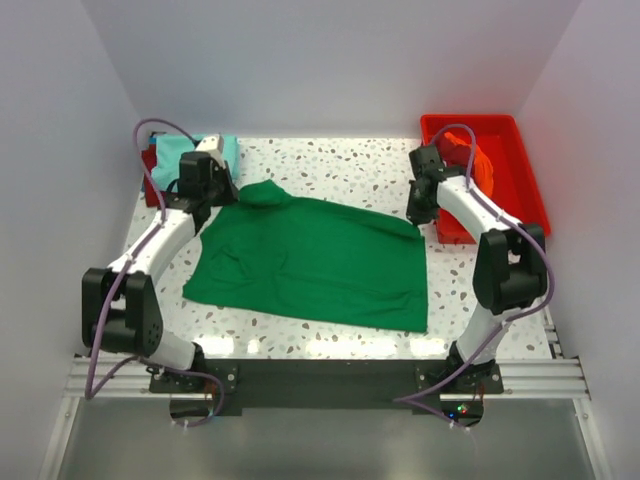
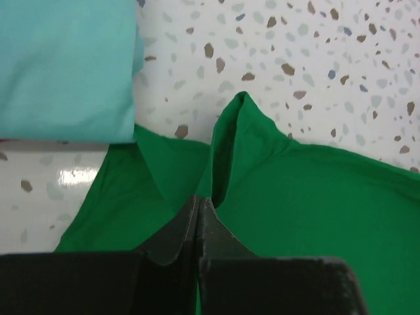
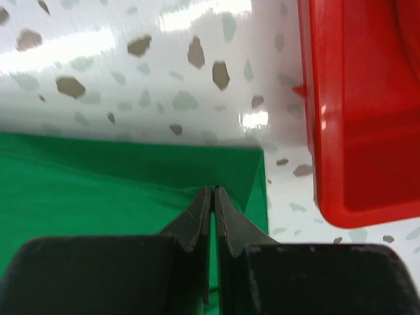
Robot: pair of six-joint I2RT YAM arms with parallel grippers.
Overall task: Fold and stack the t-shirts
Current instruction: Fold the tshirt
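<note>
My left pincer (image 2: 199, 202) is pressed together with a pinch of the bright green t-shirt (image 1: 310, 265) between its tips; a ridge of cloth stands up from the tips and peaks just beyond them. My right pincer (image 3: 213, 191) is likewise pressed together, nipping the same shirt at its corner closest to the red plastic tray (image 1: 528, 190), with a crease running into the tips.

The green shirt lies spread on the white speckled surface (image 1: 340, 160), to the left of the tray, its long axis running across from the tray side toward the far-left corner. Its far edge stretches between my two pincers, and the near edge lies flat, well away from the tray. The corner I hold on the right is just beside the tray's near left corner, though apart from it.

Across the surface from the tray, the folded light teal t-shirt (image 2: 65, 65) rests on a dark red cloth (image 1: 150, 165), which my left arm and cable mostly hide. An orange cloth (image 1: 478, 160) sits in the tray, partly covered by my right arm. I cannot tell which end of the green shirt is the neck, and my own fingers hide the cloth under them
</note>
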